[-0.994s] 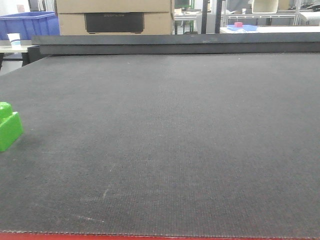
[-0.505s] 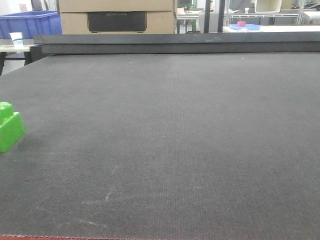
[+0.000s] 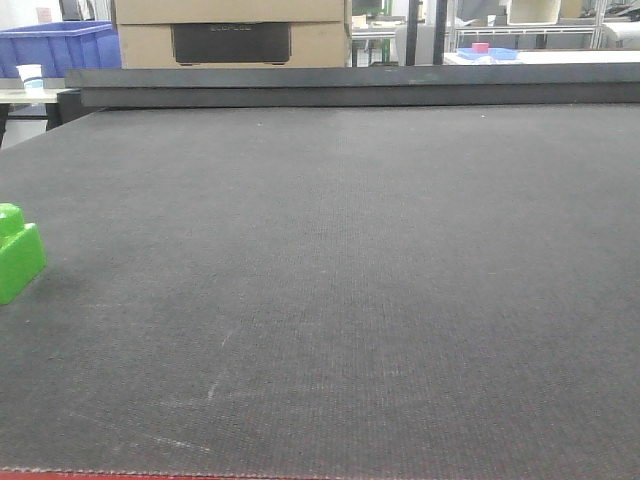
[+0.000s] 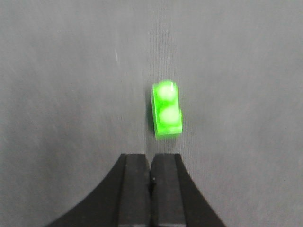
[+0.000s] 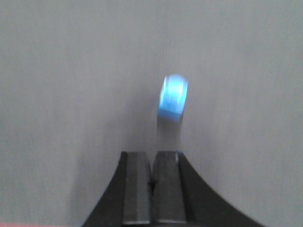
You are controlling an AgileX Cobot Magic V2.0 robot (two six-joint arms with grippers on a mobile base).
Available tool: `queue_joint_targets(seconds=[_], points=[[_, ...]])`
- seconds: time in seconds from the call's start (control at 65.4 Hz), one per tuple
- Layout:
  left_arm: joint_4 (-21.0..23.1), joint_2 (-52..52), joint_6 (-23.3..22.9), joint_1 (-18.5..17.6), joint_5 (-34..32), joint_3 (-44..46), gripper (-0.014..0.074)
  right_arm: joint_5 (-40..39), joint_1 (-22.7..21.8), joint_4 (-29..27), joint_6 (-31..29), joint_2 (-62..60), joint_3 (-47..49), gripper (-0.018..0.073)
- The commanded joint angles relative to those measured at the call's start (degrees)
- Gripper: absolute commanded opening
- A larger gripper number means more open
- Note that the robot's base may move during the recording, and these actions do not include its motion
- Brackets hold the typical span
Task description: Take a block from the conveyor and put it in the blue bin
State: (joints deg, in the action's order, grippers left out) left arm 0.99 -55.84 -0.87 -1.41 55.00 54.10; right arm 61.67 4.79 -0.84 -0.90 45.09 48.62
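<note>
Green block (image 3: 18, 250) cropped by frame; blue blur (image 5: 173, 98) unidentifiable; left fingers (image 4: 135, 189), right fingers (image 5: 137, 189) touching, empty.

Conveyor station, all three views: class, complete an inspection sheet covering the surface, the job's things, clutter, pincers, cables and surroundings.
Surface: conveyor belt is dark grey and woven, with faint scuffs near the front.
Job's things: green block sits on the belt at the left edge of the front view; blue bin stands beyond the belt, top left.
Clutter: blurred blue object on the belt in the right wrist view; paper cup near the bin.
Pincers: left pincer shut and empty, with the block just ahead; right pincer shut and empty.
Cables: nothing seen.
Surroundings: cardboard box and shelving behind.
</note>
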Motion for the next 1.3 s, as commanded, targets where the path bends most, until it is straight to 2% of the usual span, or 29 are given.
queue_joint_targets(seconds=[0.0,0.168,0.26,0.321,0.382,0.535,0.581,0.627,0.841,1.116,1.192,1.284], points=[[0.86,-4.01,-0.11,0.14,0.77,0.51,-0.0111,4.39,-0.28,0.20,-0.24,4.75,1.60,-0.0162],[4.73,-10.26,-0.21,0.14,1.03,0.51,-0.0111,3.01,-0.28,0.06,0.16,13.09,1.60,-0.0162],[7.74,-12.80,-0.21,0.14,1.17,0.51,-0.0111,0.38,-0.28,0.06,4.04,17.68,2.40,-0.0159],[8.82,-13.75,-0.21,0.14,1.17,0.51,-0.0111,-0.11,-0.50,0.06,6.06,21.27,3.68,-0.0127],[8.98,-14.36,-0.21,0.14,1.17,0.51,-0.0111,-0.11,-1.43,0.06,7.50,25.17,5.63,-0.0060],[8.98,-14.57,-0.21,0.14,1.17,0.51,-0.0111,0.46,-4.48,0.06,7.81,35.02,11.17,0.0298],[8.98,-14.57,-0.21,0.14,1.17,0.51,-0.0111,0.84,-5.47,0.06,7.81,37.39,12.63,0.0363],[8.98,-14.57,-0.21,0.14,1.17,0.51,-0.0111,0.98,-6.12,0.06,7.81,39.08,13.77,0.0384],[8.98,-14.57,-0.21,0.14,1.43,0.51,-0.0111,-3.00,-8.12,0.06,6.42,45.42,14.79,0.0348],[8.98,-14.57,-0.21,0.14,1.19,0.51,-0.0111,-6.41,-8.12,0.06,5.38,50.87,14.79,0.0318],[8.58,-14.57,-2.95,0.14,1.20,0.51,-0.0111,-6.53,-8.12,0.06,5.38,50.85,14.79,0.0204],[5.14,-15.36,-7.15,0.14,2.36,1.59,-0.0111,-6.90,-8.12,0.06,5.38,50.72,14.79,-0.0057]])
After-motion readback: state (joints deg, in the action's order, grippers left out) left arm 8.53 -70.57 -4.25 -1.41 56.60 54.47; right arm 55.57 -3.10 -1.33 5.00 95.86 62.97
